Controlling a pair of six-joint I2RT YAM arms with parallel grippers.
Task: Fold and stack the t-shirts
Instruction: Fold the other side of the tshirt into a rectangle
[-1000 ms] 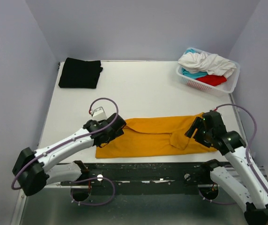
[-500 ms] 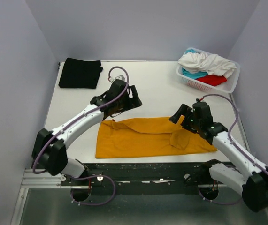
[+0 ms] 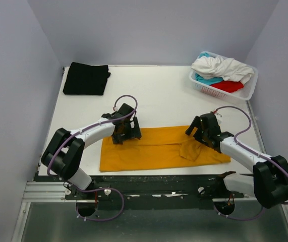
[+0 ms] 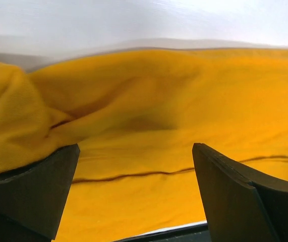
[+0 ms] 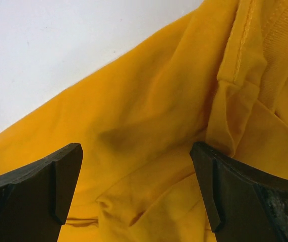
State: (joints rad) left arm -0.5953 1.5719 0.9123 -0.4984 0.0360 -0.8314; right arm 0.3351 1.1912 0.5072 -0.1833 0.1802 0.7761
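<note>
The mustard-orange t-shirt [image 3: 154, 148] lies folded lengthwise in a long strip near the table's front edge. It fills the left wrist view [image 4: 149, 121] and the right wrist view [image 5: 149, 151]. My left gripper [image 3: 126, 135] is open, low over the strip's far left edge. My right gripper [image 3: 202, 135] is open, low over the far right part by the crumpled sleeve [image 3: 189, 150]. Neither holds cloth. A folded black t-shirt [image 3: 85, 78] lies at the far left corner. White [image 3: 222, 66], teal [image 3: 207, 79] and red [image 3: 228, 86] shirts are heaped in the basket.
The white lattice basket [image 3: 248, 91] stands at the far right corner. The white table [image 3: 159, 96] runs between the black shirt and the basket. The metal rail [image 3: 159, 184] with the arm bases borders the front edge.
Both arms lowered onto the strip's far edge. The shirt's far left edge was laid down flatter; the strip shifted slightly left.
</note>
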